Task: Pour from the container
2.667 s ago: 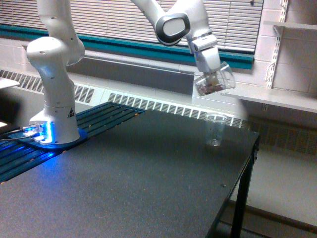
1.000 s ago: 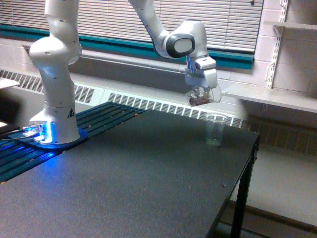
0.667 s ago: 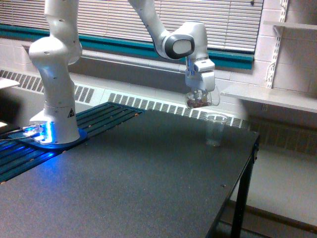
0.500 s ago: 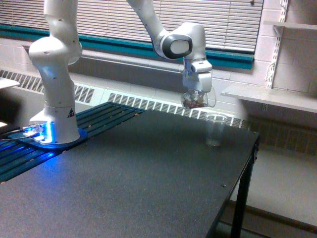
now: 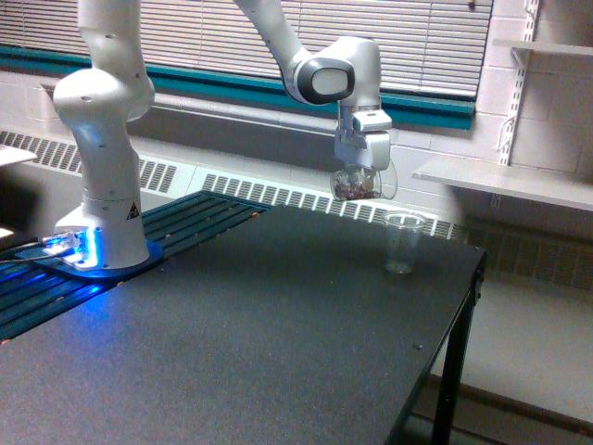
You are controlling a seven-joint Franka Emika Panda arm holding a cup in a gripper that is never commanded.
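Observation:
My gripper (image 5: 361, 165) is shut on the container (image 5: 358, 183), a clear wide-mouthed plastic cup with brownish bits lying in its bottom. The cup hangs tipped on its side in the air, above the table and up and to the exterior view's left of a narrower clear cup (image 5: 402, 243). That narrower cup stands upright on the dark table (image 5: 241, 343) near its far right corner and looks empty.
The arm's white base (image 5: 104, 222) stands at the exterior view's left on a blue-lit mount. A radiator grille runs along the wall behind. A white shelf (image 5: 510, 181) juts out at the right, beyond the table's right edge (image 5: 454, 343).
The arm swung the held cup to the exterior view's left, away from above the standing cup, turning it from a tilt to roughly on its side. The standing cup stayed put.

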